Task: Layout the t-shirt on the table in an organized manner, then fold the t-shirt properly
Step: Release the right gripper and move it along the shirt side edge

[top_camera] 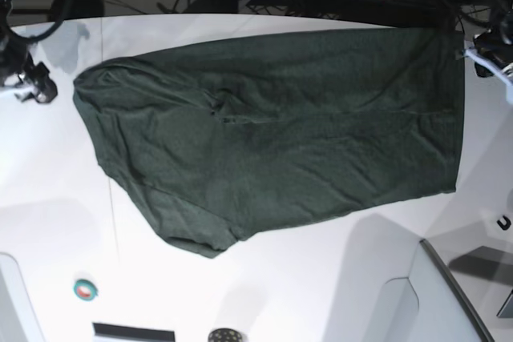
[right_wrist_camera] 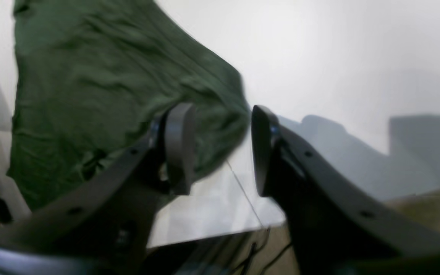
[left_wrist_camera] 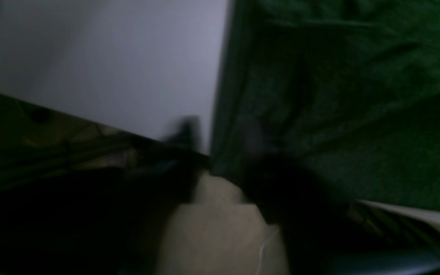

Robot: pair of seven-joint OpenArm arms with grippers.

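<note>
bare table [top_camera: 321, 294] near edge, t-shirt [top_camera: 272, 142] covering middle

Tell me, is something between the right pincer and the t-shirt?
Nothing visible. In the right wrist view the right pincer is open, with the t-shirt edge right behind its fingertips and only bare table around.

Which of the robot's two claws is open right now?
The right gripper: its two dark fingers stand apart with nothing between them, beside the green t-shirt on the white table. The left gripper, blurry at the shirt's other end, is almost shut.
</note>
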